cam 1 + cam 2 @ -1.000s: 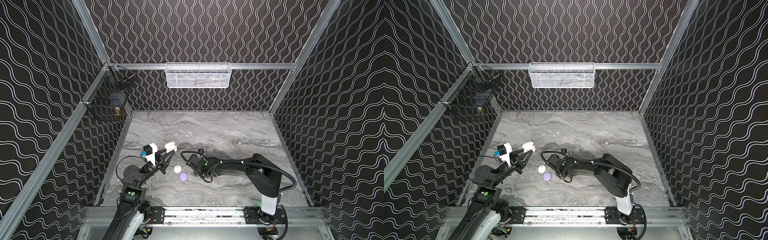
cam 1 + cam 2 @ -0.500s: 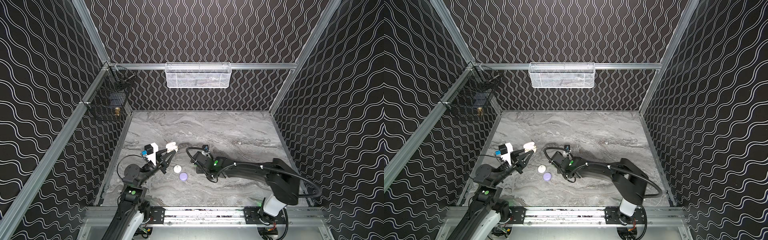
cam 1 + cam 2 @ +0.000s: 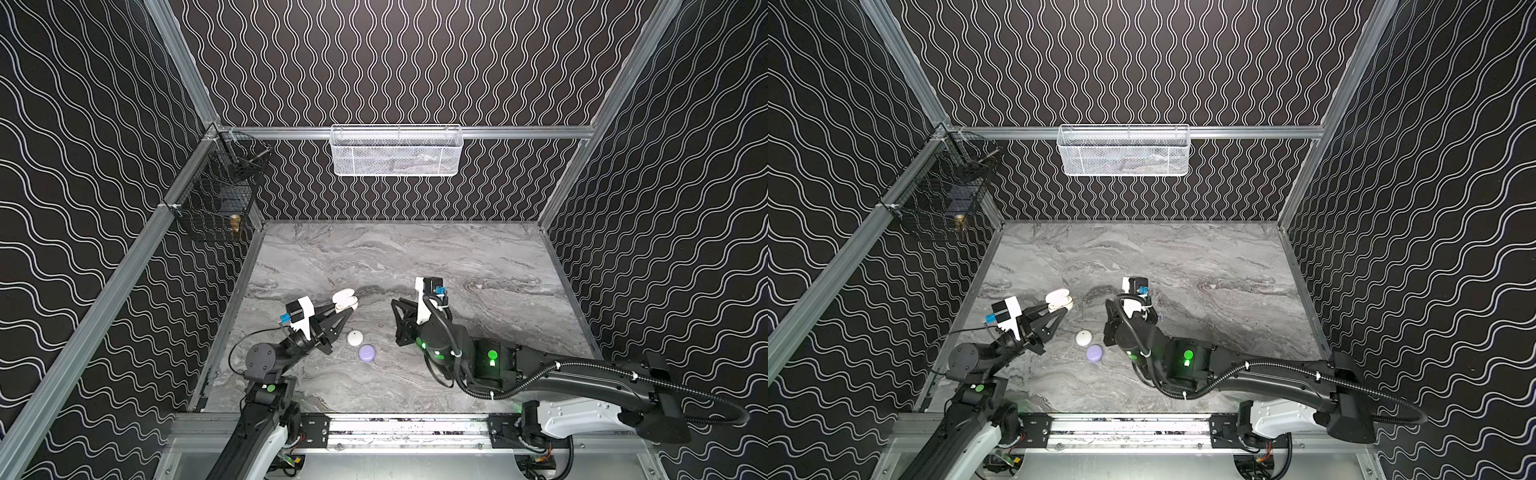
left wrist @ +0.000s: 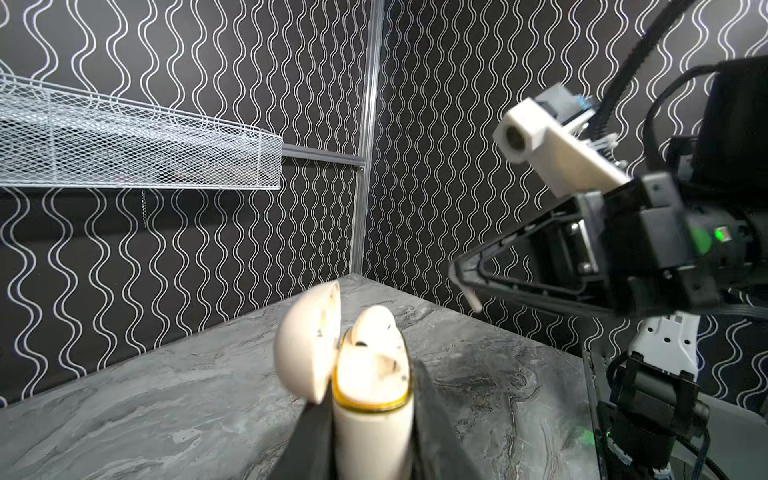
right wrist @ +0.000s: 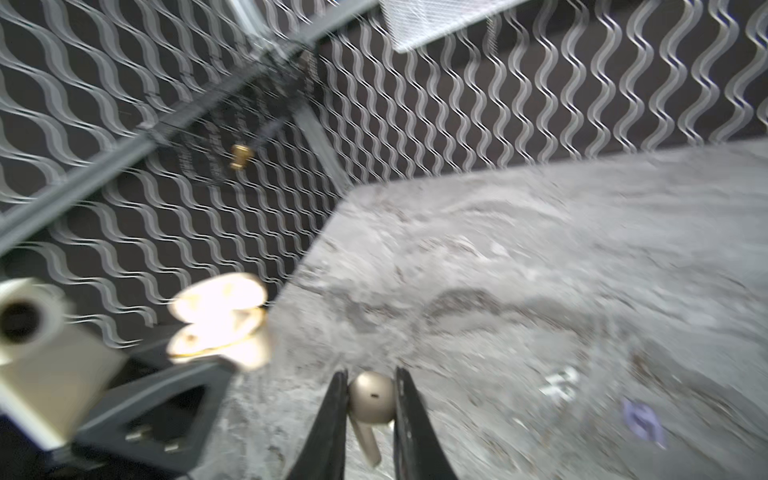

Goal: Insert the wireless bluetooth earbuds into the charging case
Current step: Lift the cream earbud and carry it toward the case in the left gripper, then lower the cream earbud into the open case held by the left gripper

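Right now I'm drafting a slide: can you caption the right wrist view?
Right pincer grips a beige earbud over the marble table, open charging case alongside.

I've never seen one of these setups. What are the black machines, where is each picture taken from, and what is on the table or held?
A robot's left arm and right arm stand at the near edge of a marble table, each ending in a two-fingered gripper. The two wide pictures look down from two overhead cameras; the two close-ups come from cameras on the arms' wrists. The left gripper is shut on an open cream charging case, with what looks like a seated earbud inside. The right gripper pinches a second earbud. On the table lie a white round case and a lavender round case, both closed.
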`<action>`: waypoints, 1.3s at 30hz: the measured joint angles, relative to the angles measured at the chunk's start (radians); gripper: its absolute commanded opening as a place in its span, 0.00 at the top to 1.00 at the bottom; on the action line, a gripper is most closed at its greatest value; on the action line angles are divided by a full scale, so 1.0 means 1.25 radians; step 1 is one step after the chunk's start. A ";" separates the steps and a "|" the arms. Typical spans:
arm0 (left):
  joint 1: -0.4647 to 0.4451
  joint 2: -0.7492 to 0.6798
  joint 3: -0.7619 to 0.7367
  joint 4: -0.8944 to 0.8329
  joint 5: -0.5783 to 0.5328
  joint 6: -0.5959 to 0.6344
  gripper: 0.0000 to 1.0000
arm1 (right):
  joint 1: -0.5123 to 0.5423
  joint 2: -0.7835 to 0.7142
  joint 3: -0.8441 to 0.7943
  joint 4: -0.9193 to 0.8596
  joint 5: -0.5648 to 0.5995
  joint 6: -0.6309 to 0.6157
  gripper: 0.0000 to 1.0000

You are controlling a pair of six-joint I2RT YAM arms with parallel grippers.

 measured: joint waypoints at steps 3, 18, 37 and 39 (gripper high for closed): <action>0.000 -0.004 -0.015 0.038 0.010 0.000 1.00 | 0.038 0.000 -0.018 0.116 0.003 -0.079 0.86; -0.021 -0.096 -0.031 0.004 -0.030 0.033 1.00 | 0.081 0.103 -0.018 0.422 -0.084 -0.263 0.86; -0.145 -0.163 0.003 -0.241 -0.203 0.176 1.00 | 0.043 0.230 0.073 0.471 -0.122 -0.259 0.86; -0.145 -0.169 0.003 -0.248 -0.208 0.179 1.00 | 0.036 0.230 0.068 0.472 -0.125 -0.254 0.86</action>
